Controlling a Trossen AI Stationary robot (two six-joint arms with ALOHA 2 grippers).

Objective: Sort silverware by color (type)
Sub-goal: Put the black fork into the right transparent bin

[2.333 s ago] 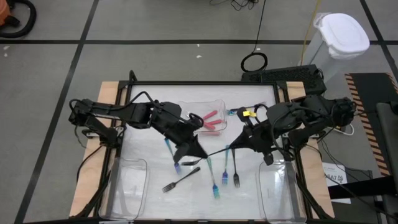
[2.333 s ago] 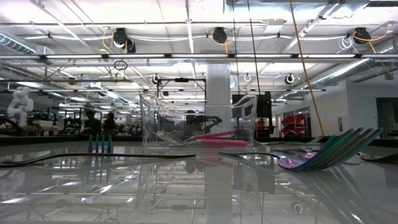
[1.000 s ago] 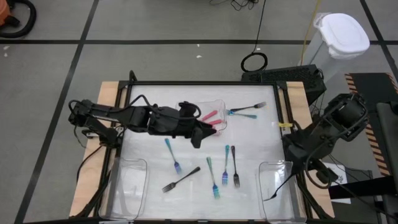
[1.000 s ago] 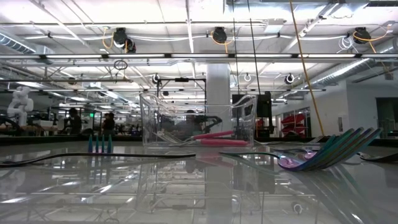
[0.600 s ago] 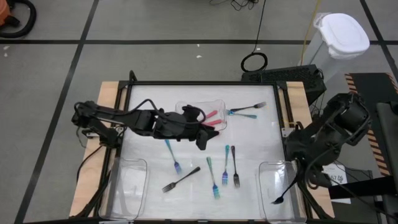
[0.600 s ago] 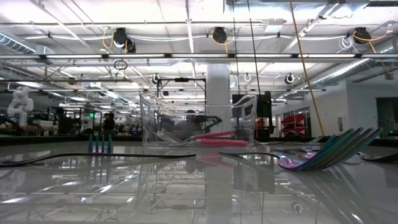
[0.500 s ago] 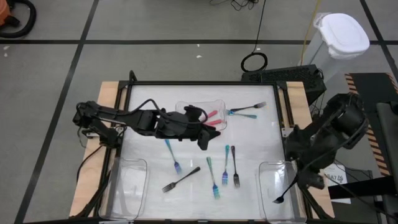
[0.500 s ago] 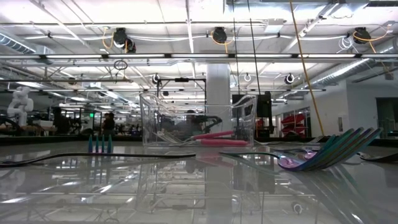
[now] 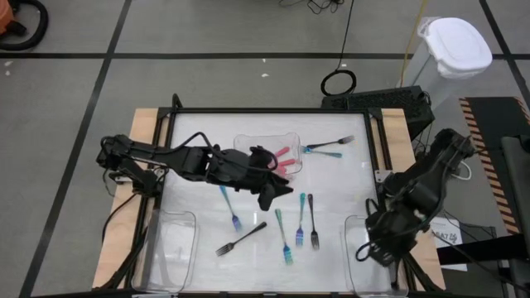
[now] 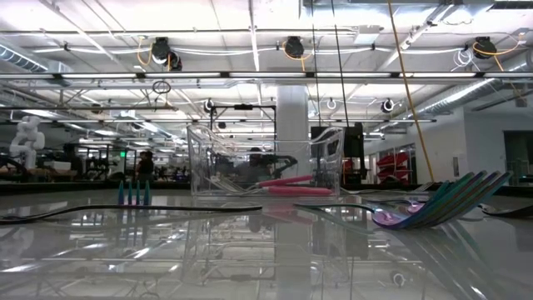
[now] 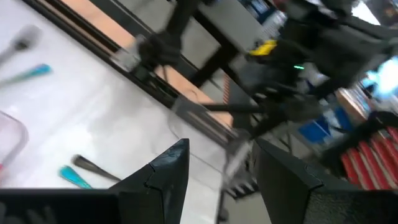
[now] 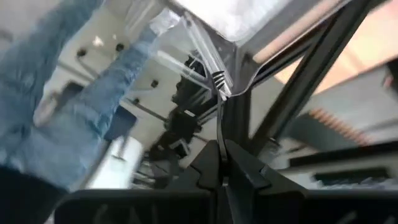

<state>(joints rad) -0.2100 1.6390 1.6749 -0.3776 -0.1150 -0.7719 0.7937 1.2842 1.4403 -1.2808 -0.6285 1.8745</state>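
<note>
Your silverware is slim, small forks in three kinds. At least three pink-handled pieces [image 9: 284, 160] lie in the clear tray [image 9: 248, 143] at the far middle of the table [image 9: 199, 199]. A teal fork [image 9: 229, 206], a second teal fork [image 9: 283, 238] and a third [image 9: 301, 217] lie loose on the table's middle, with a dark metal fork [image 9: 241, 238] and another dark fork [image 9: 314, 222] among them. At the far right lie one more dark fork [image 9: 333, 143] and a teal piece [image 9: 325, 154] side by side.

Your right end effector [image 12: 222, 163] is clenched on a dark fork [image 12: 219, 102], over the near right clear tray [image 9: 358, 236]. The high view hides that grip under the arm; the right wrist view shows the handle pinched between the fingers and the tines pointing away, with a denim sleeve [image 12: 81, 93] beyond.

Your left end effector [image 9: 277, 189] hovers over the table's middle, just beside the tray of pink pieces. The left wrist view shows its fingers [image 11: 163, 168] parted and holding nothing. The low view shows neither arm, only the tray with pink handles and forks at the left and right.
</note>
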